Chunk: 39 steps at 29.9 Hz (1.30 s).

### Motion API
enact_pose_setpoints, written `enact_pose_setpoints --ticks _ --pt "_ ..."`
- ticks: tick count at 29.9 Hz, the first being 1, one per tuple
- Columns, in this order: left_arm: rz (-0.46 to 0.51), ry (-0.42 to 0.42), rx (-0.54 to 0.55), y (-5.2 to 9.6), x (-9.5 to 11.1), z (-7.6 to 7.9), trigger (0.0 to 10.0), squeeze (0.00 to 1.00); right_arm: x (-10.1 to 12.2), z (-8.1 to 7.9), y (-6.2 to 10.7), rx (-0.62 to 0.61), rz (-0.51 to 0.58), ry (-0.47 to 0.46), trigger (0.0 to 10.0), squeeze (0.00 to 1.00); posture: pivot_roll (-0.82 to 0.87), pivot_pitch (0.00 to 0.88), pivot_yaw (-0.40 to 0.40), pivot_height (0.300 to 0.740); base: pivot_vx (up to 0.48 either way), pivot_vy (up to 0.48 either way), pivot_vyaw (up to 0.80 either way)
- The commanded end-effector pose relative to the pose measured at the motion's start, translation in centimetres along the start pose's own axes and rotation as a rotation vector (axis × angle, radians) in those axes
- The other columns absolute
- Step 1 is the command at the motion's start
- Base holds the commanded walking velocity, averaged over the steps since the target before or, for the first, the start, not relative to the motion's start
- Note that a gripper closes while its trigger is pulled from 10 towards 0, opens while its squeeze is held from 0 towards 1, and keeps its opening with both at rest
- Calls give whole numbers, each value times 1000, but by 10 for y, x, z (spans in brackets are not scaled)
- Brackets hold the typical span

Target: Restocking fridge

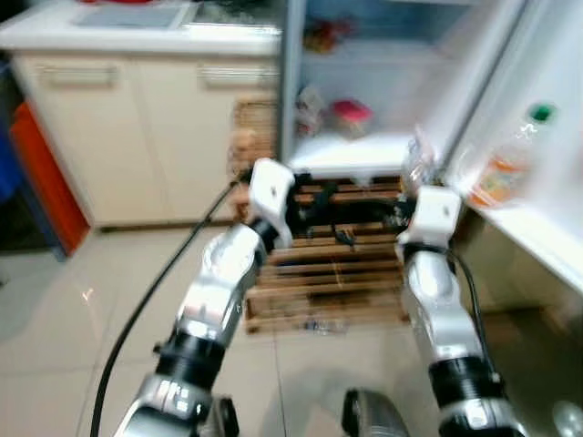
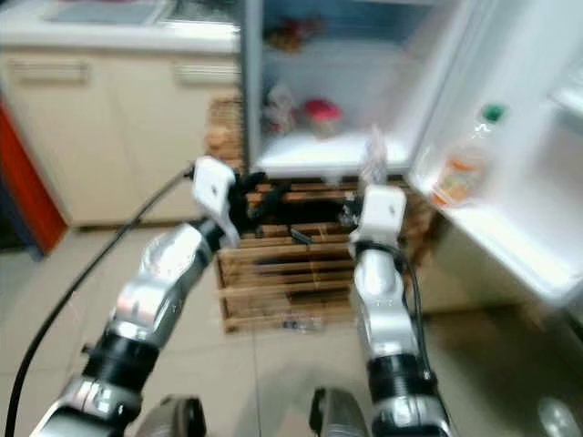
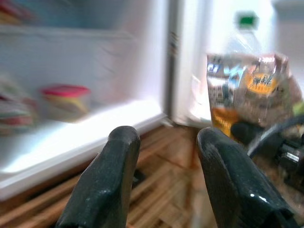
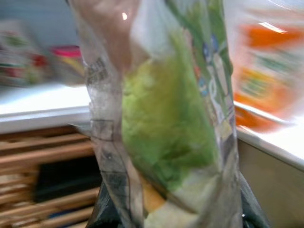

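Right gripper (image 4: 171, 209) jaws apparently grip salad bag (image 4: 161, 118) before fridge (image 1: 401, 55)

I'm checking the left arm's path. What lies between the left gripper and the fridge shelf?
In the left wrist view, only wooden crate slats lie between the left gripper and the fridge shelf.

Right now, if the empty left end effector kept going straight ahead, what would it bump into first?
Probably the front edge of the fridge's bottom shelf; the left end effector points just over the wooden crate toward it. Blur makes depth uncertain.
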State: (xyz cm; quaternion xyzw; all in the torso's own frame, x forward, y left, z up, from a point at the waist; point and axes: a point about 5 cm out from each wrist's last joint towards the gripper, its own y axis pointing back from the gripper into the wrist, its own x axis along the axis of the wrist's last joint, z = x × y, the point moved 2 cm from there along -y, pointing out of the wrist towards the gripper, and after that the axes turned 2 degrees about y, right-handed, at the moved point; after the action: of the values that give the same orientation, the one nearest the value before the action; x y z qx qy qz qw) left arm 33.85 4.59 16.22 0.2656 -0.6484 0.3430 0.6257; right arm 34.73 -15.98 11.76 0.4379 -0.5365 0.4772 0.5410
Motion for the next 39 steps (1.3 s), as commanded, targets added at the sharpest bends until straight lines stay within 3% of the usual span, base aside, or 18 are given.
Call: enact_pose_setpoints --ticks 1,16,23,39 --pt "-9 -13 8 -3 -1 1 10000 0 8 -3 -2 6 42 22 0 0 -62 0 -20 652 0 0 0" --pt "62 0 136 0 9 -9 10000 0 14 -15 -3 79 77 -8 0 0 -53 0 -23 652 0 0 0" --pt "124 -53 131 -3 21 -1 10000 0 41 -21 -4 139 222 30 0 0 -52 0 -30 652 432 0 0" --pt "121 -51 132 -4 21 -1 10000 0 35 -20 -5 137 201 4 0 0 -55 0 -21 652 448 0 0"
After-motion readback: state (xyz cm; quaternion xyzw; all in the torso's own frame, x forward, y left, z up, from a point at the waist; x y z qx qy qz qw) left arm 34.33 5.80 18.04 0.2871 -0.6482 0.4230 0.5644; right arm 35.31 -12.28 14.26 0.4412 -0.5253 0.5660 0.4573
